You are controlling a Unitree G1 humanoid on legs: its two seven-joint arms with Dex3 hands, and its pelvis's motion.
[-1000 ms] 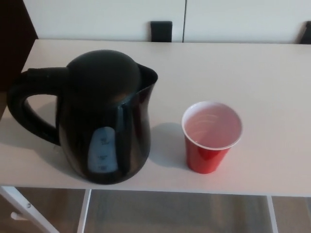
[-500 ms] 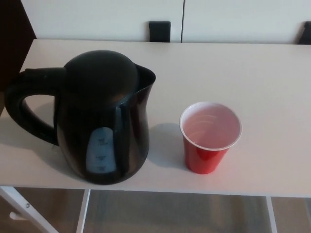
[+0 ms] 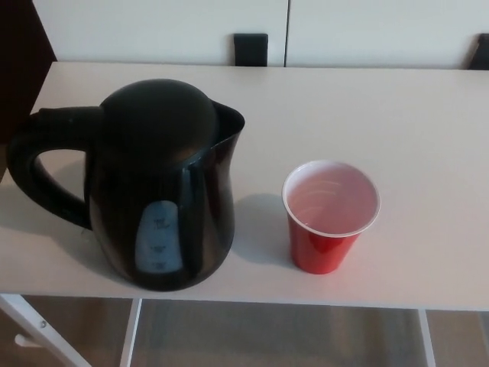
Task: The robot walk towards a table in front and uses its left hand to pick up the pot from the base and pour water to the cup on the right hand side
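Observation:
A black electric kettle (image 3: 157,183) stands upright on the white table (image 3: 397,115), left of centre. Its handle (image 3: 34,172) points left and its spout points right. A pale water-level window shows on its front. Its base cannot be made out beneath it. To its right stands a red plastic cup (image 3: 330,215) with a white inside, upright and apart from the kettle. I cannot tell whether it holds liquid. Neither of my hands shows in the head view.
The table's front edge runs along the bottom, with white legs (image 3: 38,329) below. Black handle-like tabs sit on the white panels behind. A dark area lies beyond the table's left end.
The whole picture has shifted very slightly left since a second ago, a camera move. The kettle and cup stand as before.

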